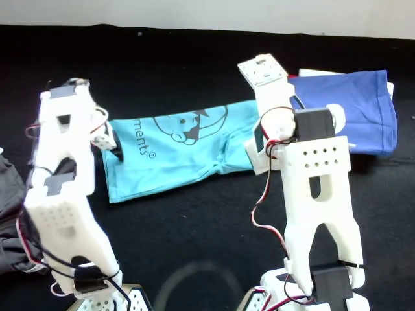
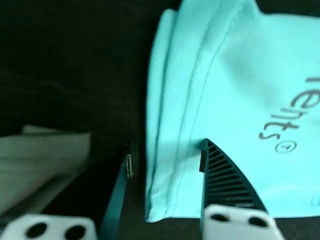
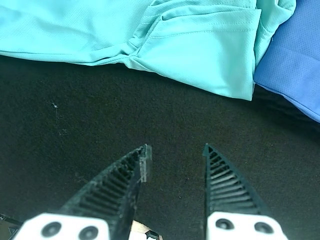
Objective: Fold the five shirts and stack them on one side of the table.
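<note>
The left gripper (image 2: 167,162) has its jaws spread. One finger lies over the stitched hem of the long turquoise shirt with dark print (image 1: 175,146), and the other sits on the black table covering (image 1: 194,220) just beside the cloth's edge, so the hem corner is between them and not pinched. The right gripper (image 3: 175,150) also has its jaws apart. It hangs over bare black covering, near the shirt's folded sleeve but not touching it.

The turquoise shirt lies flat near the middle of the table, folded lengthwise into a long band. In the high view its long axis runs across the table from the left arm toward the right arm, rising slightly toward the far side. The hem end points toward the left arm, and the sleeve end points toward the folded royal-blue shirt (image 1: 353,107) at the far right. A cartoon drawing and a line of lettering face up. The lower edge bunches and creases where the sleeve tucks in.

In the right wrist view the turquoise cloth meets the blue shirt. In the high view the right arm covers that junction. A thin white edge shows beneath the blue shirt, but what it is cannot be told. A dark grey heap of cloth (image 1: 8,188) is cut off by the left border. A pale shape (image 2: 40,160) beside the left gripper is too blurred to identify.
</note>
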